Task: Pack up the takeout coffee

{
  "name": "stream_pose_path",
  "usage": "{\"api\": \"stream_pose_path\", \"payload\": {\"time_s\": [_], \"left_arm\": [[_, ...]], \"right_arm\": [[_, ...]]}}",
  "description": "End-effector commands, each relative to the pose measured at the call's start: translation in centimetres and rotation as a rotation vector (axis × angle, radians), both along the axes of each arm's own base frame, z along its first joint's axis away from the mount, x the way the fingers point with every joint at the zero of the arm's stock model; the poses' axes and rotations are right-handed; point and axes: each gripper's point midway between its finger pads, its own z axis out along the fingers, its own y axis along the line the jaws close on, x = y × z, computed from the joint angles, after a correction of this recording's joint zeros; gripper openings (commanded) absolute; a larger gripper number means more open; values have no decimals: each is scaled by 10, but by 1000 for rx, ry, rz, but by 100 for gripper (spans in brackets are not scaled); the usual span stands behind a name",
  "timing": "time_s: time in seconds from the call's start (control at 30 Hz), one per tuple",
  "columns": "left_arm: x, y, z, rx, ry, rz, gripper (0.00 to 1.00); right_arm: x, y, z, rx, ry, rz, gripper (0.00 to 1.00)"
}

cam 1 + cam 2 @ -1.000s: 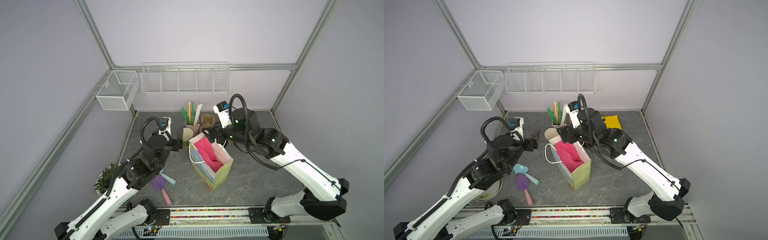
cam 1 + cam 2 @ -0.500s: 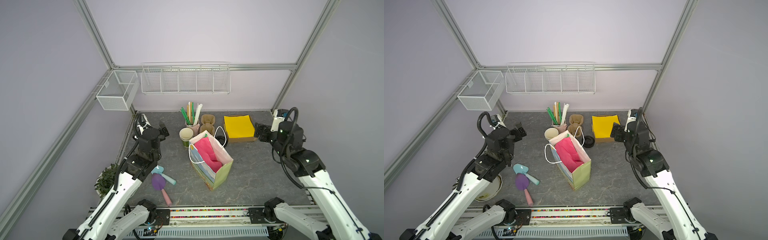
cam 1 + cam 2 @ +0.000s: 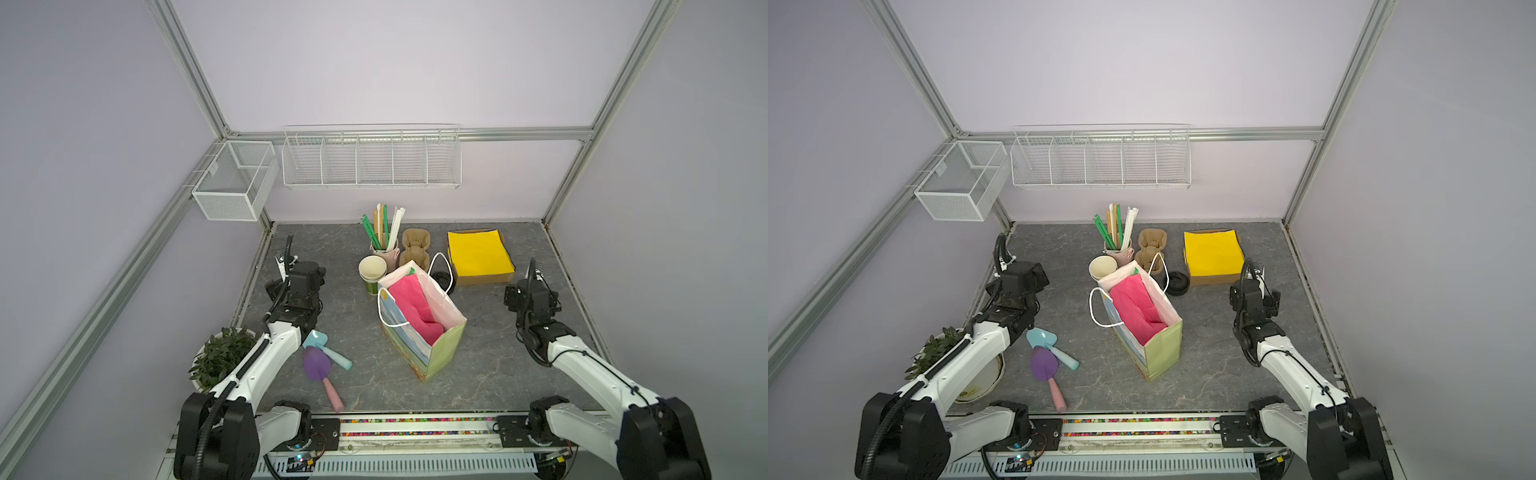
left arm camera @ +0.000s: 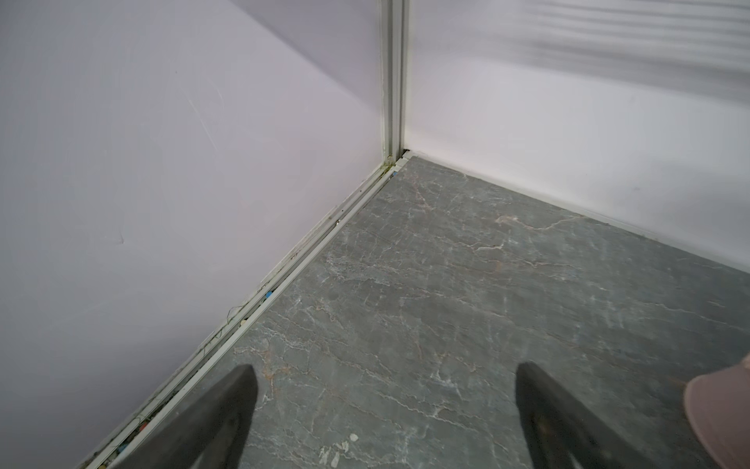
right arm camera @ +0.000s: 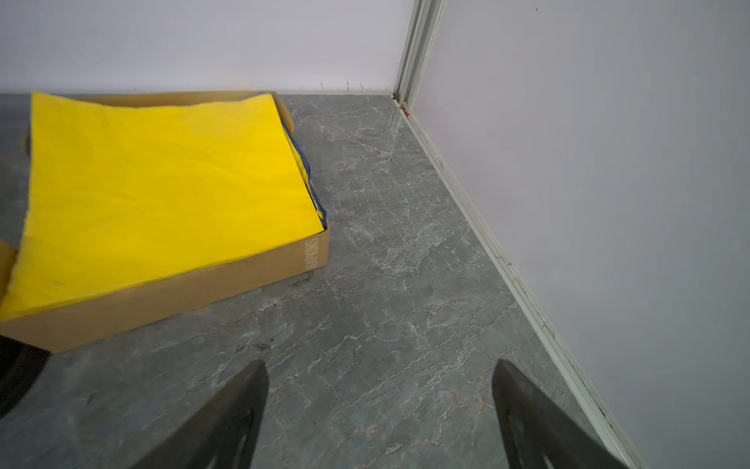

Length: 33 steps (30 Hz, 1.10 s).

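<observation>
The takeout coffee does not show in any view. A paper gift bag [image 3: 446,349] stands open mid-table in both top views, stuffed with pink tissue paper [image 3: 415,305] that hides whatever lies under it. My left gripper [image 3: 301,272] hovers at the table's left edge, far from the bag. In the left wrist view the left gripper [image 4: 385,371] is open over bare table, facing the back left corner. My right gripper [image 3: 530,291] hangs near the right wall. In the right wrist view the right gripper [image 5: 380,363] is open, with nothing between its fingers.
Behind the bag stand a stack of lidless green cups [image 3: 372,270], a pink pot of straws [image 3: 384,237], brown cup carriers [image 3: 415,247], black lids [image 3: 444,280] and a box of yellow napkins [image 5: 162,182]. Toy trowels [image 3: 318,365] and a potted plant [image 3: 218,357] sit front left.
Both arms have drawn back from the bag. The right gripper left the bag's mouth for the right wall; the left moved from beside the cups to the left edge.
</observation>
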Motion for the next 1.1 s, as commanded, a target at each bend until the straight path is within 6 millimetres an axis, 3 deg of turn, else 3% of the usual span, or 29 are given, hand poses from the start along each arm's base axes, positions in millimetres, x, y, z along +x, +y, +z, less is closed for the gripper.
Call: {"api": "stream_pose_path", "payload": {"time_s": [0.0,0.13,0.3,0.4,0.47,0.53,0.6,1.07], "left_arm": [[15,7,-12,-11,-36,-6,99],[21,16,-31,13,-41,-28,99],[25,19,-58,54,-47,-60,99],[30,16,-63,63,-105,-100,99],[33,13,-68,46,-45,-114,99],[32,13,-68,48,-54,-114,99],[33,12,-69,55,-63,-122,99],[34,5,-68,92,-65,-140,99]], "right_arm": [[21,1,15,-49,-153,33,89],[22,-19,-16,-1,-149,-56,89],[31,-25,-26,5,-192,-30,89],[42,-2,-37,43,-150,142,89],[40,3,-48,85,-135,188,88],[43,0,-44,56,-217,190,89],[46,-4,-51,104,-117,161,89],[46,-5,-49,103,-145,174,89]]}}
